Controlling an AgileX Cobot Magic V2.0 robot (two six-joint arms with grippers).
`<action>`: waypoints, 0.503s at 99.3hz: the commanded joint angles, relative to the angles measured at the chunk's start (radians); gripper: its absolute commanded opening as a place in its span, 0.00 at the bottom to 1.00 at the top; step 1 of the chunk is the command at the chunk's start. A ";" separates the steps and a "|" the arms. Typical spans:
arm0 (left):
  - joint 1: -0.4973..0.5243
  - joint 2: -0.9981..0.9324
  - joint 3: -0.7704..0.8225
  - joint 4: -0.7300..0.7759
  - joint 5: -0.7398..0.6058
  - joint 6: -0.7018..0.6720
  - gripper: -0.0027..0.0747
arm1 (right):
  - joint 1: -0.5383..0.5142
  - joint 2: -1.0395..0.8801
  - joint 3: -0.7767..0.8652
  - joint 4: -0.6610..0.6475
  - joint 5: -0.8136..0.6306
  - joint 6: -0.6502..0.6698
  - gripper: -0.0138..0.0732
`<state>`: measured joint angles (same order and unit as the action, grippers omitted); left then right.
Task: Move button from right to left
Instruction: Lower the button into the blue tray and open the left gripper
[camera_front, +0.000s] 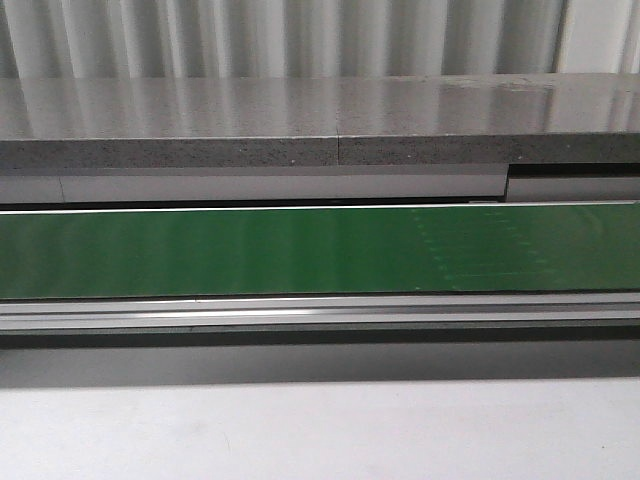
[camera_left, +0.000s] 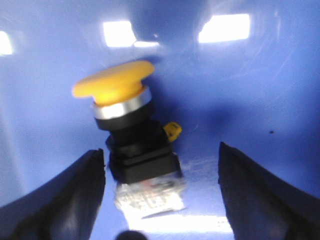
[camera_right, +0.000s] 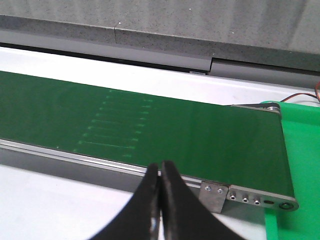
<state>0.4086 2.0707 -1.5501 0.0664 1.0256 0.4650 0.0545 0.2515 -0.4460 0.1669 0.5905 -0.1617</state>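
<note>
Button (camera_left: 127, 130) and left gripper (camera_left: 162, 192) share the left wrist view: the push-button leans inside a glossy blue bin (camera_left: 260, 90), its mushroom cap tilted toward ten o'clock and its blocky base down at about six. The two dark fingers (camera_left: 65, 200) stand well spread, one touching or nearly touching the black housing, the other apart from it at four o'clock, so the tool grips nothing. Since the task wants the part moved to the left side and this is the left arm's camera, I judge that the button is still to be picked up and that the wide spread belongs to an approach; the blur leaves it unclear whether the near finger truly touches.

The cap is a smooth matte orange-yellow dome over a bright metal ring; below comes a black square collar, a small yellow tab at the side, and a pale contact block at the foot that looks translucent. The bin's walls are shiny plastic, throwing back two ceiling lights.

Right gripper (camera_right: 160, 172) has its tapered black fingers pressed together with nothing between them, above the metal edge of a green conveyor belt (camera_right: 200, 135) with a faintly ribbed, satin surface and a bolted steel end bracket. The front view shows that belt, a speckled grey ledge (camera_front: 300, 125), and neither arm.
</note>
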 joint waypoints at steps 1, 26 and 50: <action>0.002 -0.120 -0.029 -0.020 -0.025 0.000 0.64 | 0.001 0.007 -0.024 0.008 -0.078 -0.007 0.08; 0.002 -0.281 -0.029 -0.112 -0.047 -0.045 0.59 | 0.001 0.007 -0.024 0.008 -0.078 -0.007 0.08; -0.082 -0.426 0.009 -0.169 -0.071 -0.137 0.28 | 0.001 0.007 -0.024 0.008 -0.078 -0.007 0.08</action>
<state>0.3705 1.7396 -1.5373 -0.0723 0.9946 0.3668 0.0545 0.2515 -0.4460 0.1669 0.5905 -0.1617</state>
